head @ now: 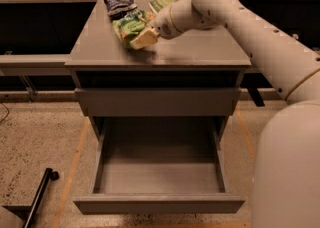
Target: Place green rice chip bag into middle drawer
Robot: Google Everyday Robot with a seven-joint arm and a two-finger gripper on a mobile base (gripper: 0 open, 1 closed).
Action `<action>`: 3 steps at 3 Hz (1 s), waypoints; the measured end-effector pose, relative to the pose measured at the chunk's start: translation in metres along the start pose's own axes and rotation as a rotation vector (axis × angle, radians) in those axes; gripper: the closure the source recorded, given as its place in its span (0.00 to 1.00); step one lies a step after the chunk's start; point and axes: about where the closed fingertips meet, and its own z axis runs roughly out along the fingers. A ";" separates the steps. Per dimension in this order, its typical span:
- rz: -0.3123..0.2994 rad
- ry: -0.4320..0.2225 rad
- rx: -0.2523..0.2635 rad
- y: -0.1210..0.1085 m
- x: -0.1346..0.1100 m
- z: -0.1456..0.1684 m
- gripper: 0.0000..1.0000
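The green rice chip bag is held just above the cabinet top, left of centre, bunched up at its near end. My gripper is at the bag's lower right end, shut on it, with the arm reaching in from the right. The middle drawer is pulled out below, a deep grey tray with a bare floor, well below and in front of the bag.
A dark blue-black bag lies at the back left of the cabinet top. A paler green bag lies behind my arm. A closed flat drawer front sits above the open drawer. A black pole lies on the floor at lower left.
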 end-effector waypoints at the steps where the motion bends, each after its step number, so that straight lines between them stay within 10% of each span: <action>1: -0.047 -0.010 -0.010 0.017 -0.013 -0.028 1.00; 3: -0.027 -0.011 -0.181 0.067 0.021 -0.079 1.00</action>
